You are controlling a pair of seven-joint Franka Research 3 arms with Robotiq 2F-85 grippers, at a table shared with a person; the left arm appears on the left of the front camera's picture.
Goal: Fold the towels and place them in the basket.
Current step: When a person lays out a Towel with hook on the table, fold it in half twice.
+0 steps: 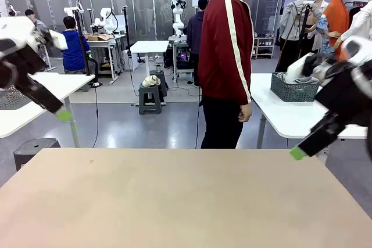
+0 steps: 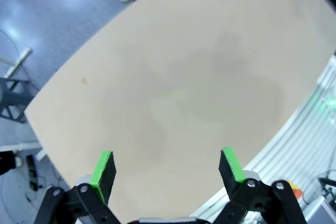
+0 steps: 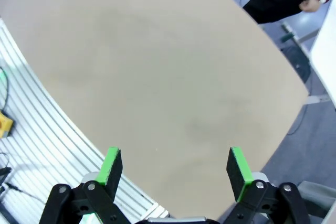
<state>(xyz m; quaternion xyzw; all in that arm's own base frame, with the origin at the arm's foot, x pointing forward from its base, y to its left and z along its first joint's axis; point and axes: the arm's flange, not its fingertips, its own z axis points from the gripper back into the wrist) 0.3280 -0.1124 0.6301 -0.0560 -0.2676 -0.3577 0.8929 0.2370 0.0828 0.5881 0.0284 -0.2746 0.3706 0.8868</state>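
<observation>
1. A bare, light-beige rectangular tabletop (image 1: 174, 201) fills the foreground of the front view.
2. The left gripper (image 1: 63, 115), black with green pads, hangs in the air over the table's left side, apart from the surface. In the left wrist view its jaws are spread wide, with nothing between them.
3. The right gripper (image 1: 297, 153) hangs in the air at the table's right edge. In the right wrist view its jaws are also spread wide and hold nothing.
4. A person in a dark red jacket with a white sleeve stripe and black trousers (image 1: 224, 56) stands side-on at the far side of the table, one hand (image 1: 245, 112) hanging down.
5. A dark grey lattice-sided plastic basket (image 1: 293, 90) stands on a white side table (image 1: 279, 114) to the right behind the person, well apart from both grippers. Pale cloth (image 1: 299, 72) lies in it, too small to tell more.
6. A second grey lattice basket (image 1: 10, 98) sits on another white table (image 1: 35, 94) at the far left.
</observation>
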